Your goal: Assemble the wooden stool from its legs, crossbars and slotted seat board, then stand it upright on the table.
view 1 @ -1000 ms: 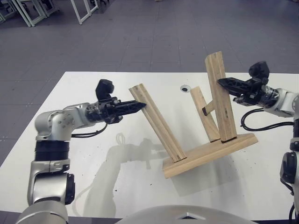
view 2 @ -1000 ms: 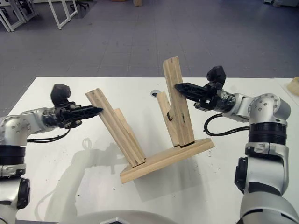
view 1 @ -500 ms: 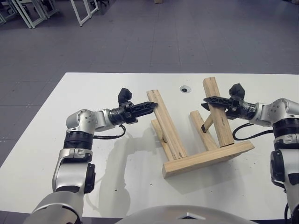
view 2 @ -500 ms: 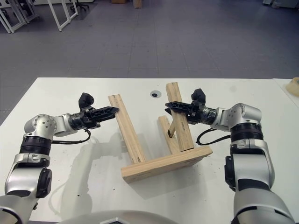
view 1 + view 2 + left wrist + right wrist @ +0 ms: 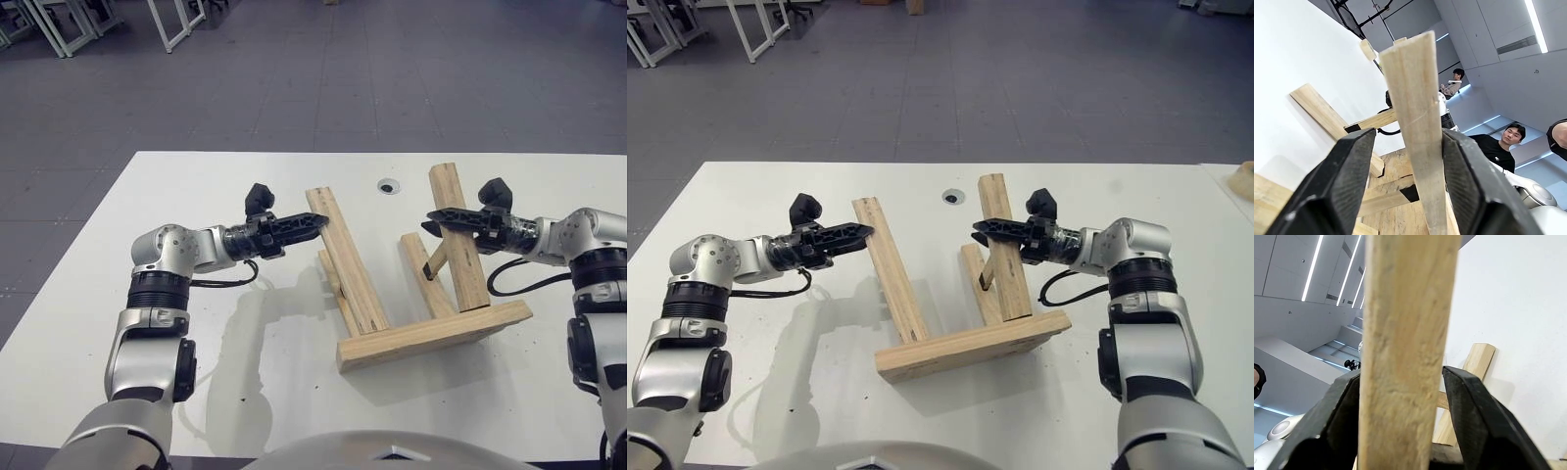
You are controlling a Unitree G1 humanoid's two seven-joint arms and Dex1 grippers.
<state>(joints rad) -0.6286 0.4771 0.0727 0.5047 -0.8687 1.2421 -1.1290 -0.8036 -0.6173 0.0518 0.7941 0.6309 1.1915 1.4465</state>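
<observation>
Wooden stool (image 5: 411, 294) lies on its side at centre-right of the frame, seat board (image 5: 441, 333) on edge on the white table (image 5: 196, 186); the left gripper (image 5: 321, 218) is opening around the left leg (image 5: 353, 274) near its top; the right gripper (image 5: 429, 216) is opening around the right leg (image 5: 468, 264) likewise. Standing it up likely needs both arms rotating together, grips firm; uneven pulling could lever the joints apart.

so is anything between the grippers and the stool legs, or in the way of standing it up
Nothing visible. The left gripper is opening around the left leg and the right gripper is opening around the right leg. The seat board rests on the table, and nothing visible blocks tipping the stool upright.
</observation>
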